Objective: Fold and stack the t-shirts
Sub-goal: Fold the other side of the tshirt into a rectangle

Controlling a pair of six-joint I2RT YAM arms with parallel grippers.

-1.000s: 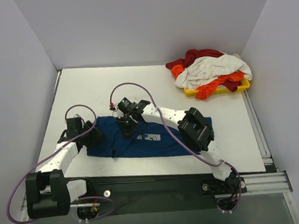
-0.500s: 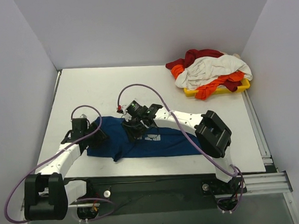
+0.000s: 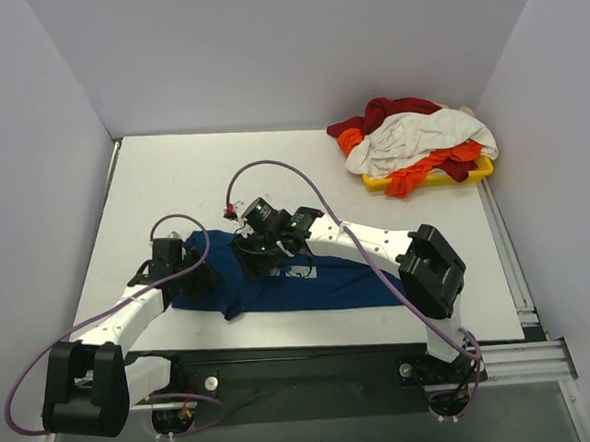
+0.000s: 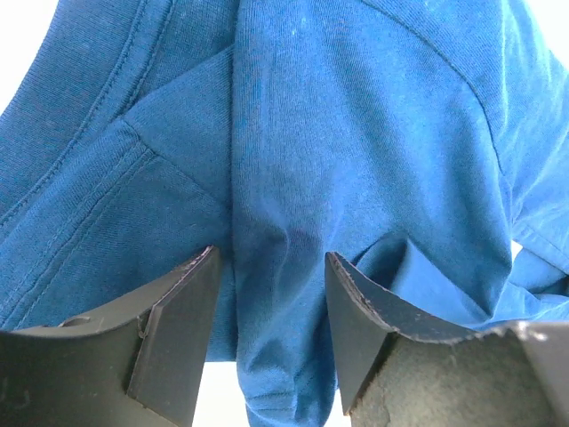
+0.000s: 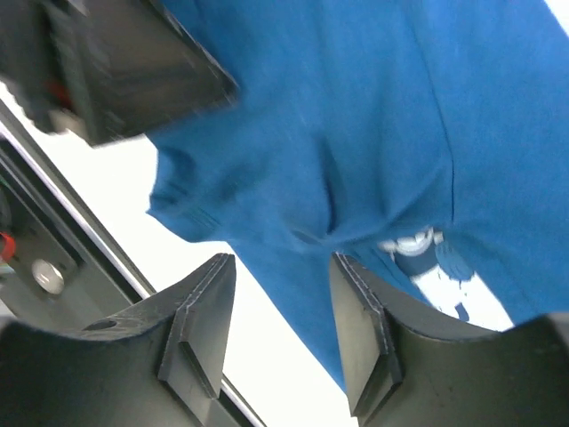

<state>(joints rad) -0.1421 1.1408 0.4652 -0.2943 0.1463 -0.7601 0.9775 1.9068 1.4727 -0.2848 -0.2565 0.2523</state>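
The dark blue t-shirt (image 3: pixel 334 284) lies spread lengthwise along the near edge of the table (image 3: pixel 172 178), and both my claws are on its left half.

My right claw (image 5: pixel 280 267) was pinched shut a second ago over the middle of the shirt's width. Now its jaws stand apart with nothing between them, and the cloth lies loose below, puckered just beside the pale print (image 5: pixel 418 245). I judge that I have just let go of the edge I carried in, so this fold is laid down.

My left claw (image 4: pixel 271 258) has slid in from the shirt's left end toward the middle. Its jaws stand partly apart with a raised ridge of blue cloth running between them. I cannot tell whether they pinch that ridge or only straddle it.

From above, the shirt's left end now looks bunched, with a flap hanging toward the near edge, and not squared off. The fold there probably needs smoothing or redoing before the next one.

The other t-shirts (image 3: pixel 415 138), dark red, white and orange, sit heaped on the yellow tray (image 3: pixel 378 183) at the far right corner, well apart and not yet folded. Most of the task remains.
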